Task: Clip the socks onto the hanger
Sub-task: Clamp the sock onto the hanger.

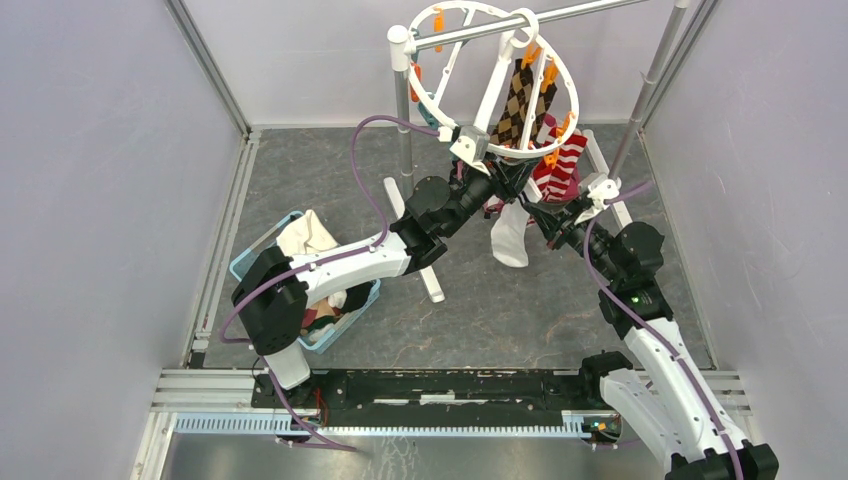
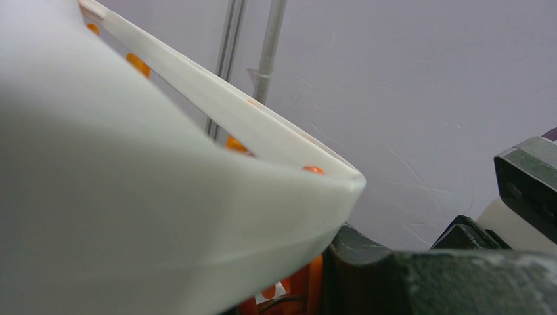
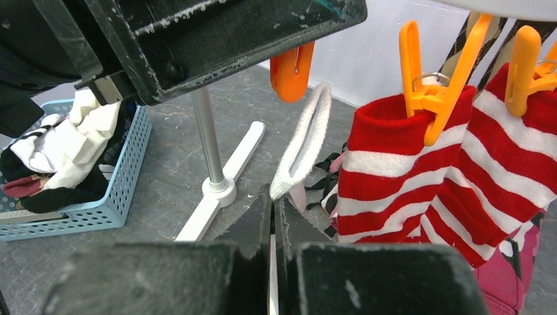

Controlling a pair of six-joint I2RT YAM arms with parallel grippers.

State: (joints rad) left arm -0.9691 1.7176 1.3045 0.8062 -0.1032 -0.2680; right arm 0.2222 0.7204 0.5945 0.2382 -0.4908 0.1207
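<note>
**White sock held just below an orange clip, not yet pinned**

My right claw [image 3: 272, 216] is pinched shut on the very edge of the white sock's [image 1: 510, 238] cuff. The rest of the sock hangs free beneath the hanger [image 1: 565, 75]. My left claw [image 1: 515, 168] is closed narrowly around an orange clip [image 3: 292, 71] on the hanger's near rim. I cannot tell whether the clip's mouth is parted.

The first risk, as I judge it, is the thin grip. Only a sliver of cuff sits between my right fingers, so a tug could let the sock drop to the surface.

The second risk is timing. The cuff is near the clip, just below and to one side of its tip, but not inside it. If my left claw lets go too soon, the clip snaps shut on nothing.

The third risk is the hanger itself. It hangs by its hook and may swing or tilt if I push upward. The striped socks [image 3: 407, 170], already pinned just beside the cuff, could then be knocked.
</note>
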